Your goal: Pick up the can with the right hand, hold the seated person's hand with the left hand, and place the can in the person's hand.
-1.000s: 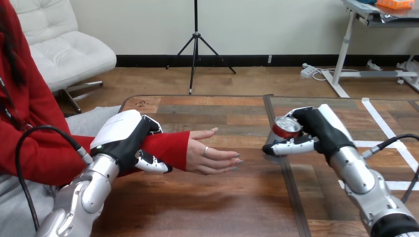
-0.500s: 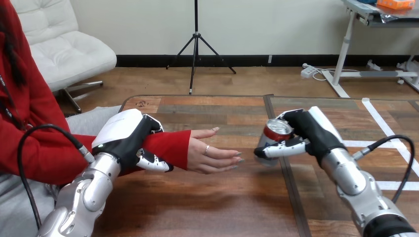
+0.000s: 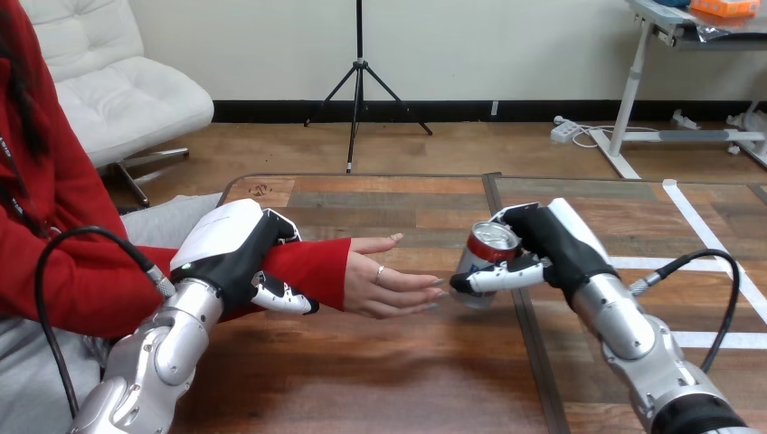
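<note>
Shiny cyl. can, gripped, R robot hand

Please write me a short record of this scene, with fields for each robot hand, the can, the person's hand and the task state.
left hand: fingers curled round the person's wrist
right hand: fingers curled round the can
can: tilted, close beside the person's hand
person's hand: open, holding nothing
task state: can not yet in the person's hand
</note>
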Action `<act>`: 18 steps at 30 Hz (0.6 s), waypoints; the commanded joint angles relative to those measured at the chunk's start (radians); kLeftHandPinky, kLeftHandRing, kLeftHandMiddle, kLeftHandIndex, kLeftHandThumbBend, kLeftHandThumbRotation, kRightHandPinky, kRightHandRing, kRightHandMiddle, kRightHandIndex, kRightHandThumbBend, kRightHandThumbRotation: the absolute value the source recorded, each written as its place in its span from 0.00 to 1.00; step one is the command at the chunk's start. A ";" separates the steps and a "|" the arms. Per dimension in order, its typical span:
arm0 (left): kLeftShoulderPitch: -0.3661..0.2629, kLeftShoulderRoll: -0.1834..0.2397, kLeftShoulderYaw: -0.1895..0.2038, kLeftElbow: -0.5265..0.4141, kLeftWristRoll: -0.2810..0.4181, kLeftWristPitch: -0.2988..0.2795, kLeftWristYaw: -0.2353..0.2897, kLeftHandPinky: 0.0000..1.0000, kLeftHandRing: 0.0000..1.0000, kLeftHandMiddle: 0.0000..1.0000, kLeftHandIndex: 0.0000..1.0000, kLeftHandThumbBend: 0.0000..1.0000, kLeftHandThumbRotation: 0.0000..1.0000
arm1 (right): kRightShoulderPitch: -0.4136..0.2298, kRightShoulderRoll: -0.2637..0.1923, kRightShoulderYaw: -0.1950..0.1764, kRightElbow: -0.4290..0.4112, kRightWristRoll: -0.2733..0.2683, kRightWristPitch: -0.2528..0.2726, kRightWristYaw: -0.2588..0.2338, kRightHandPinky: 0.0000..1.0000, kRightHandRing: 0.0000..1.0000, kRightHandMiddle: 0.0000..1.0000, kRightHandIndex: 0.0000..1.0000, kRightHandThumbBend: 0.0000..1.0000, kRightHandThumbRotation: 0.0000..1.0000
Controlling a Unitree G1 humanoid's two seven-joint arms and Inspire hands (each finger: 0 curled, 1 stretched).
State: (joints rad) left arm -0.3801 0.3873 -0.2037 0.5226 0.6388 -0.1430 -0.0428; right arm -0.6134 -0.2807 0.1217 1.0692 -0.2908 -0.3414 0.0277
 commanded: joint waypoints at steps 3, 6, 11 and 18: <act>-0.377 -0.155 -0.011 -0.073 -0.072 -0.064 0.049 0.21 0.27 0.35 0.37 0.59 0.00 | -0.260 0.024 0.007 -0.134 -0.006 -0.040 -0.010 0.35 0.38 0.44 0.44 0.80 0.00; -0.382 -0.158 -0.013 -0.069 -0.072 -0.068 0.050 0.21 0.27 0.36 0.37 0.59 0.00 | -0.262 0.027 0.006 -0.140 -0.004 -0.044 -0.006 0.34 0.38 0.43 0.43 0.80 0.00; -0.387 -0.165 -0.015 -0.063 -0.076 -0.075 0.050 0.21 0.27 0.35 0.37 0.59 0.00 | -0.265 0.032 0.003 -0.153 0.001 -0.048 0.004 0.33 0.36 0.43 0.43 0.80 0.00; -0.392 -0.172 -0.018 -0.057 -0.077 -0.081 0.052 0.21 0.26 0.35 0.36 0.59 0.00 | -0.268 0.038 0.001 -0.171 0.005 -0.045 0.011 0.32 0.35 0.43 0.43 0.79 0.00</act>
State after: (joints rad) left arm -0.4036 0.3760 -0.2106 0.5532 0.6388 -0.1430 -0.0428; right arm -0.6134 -0.2553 0.1217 1.0676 -0.2923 -0.3414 0.0338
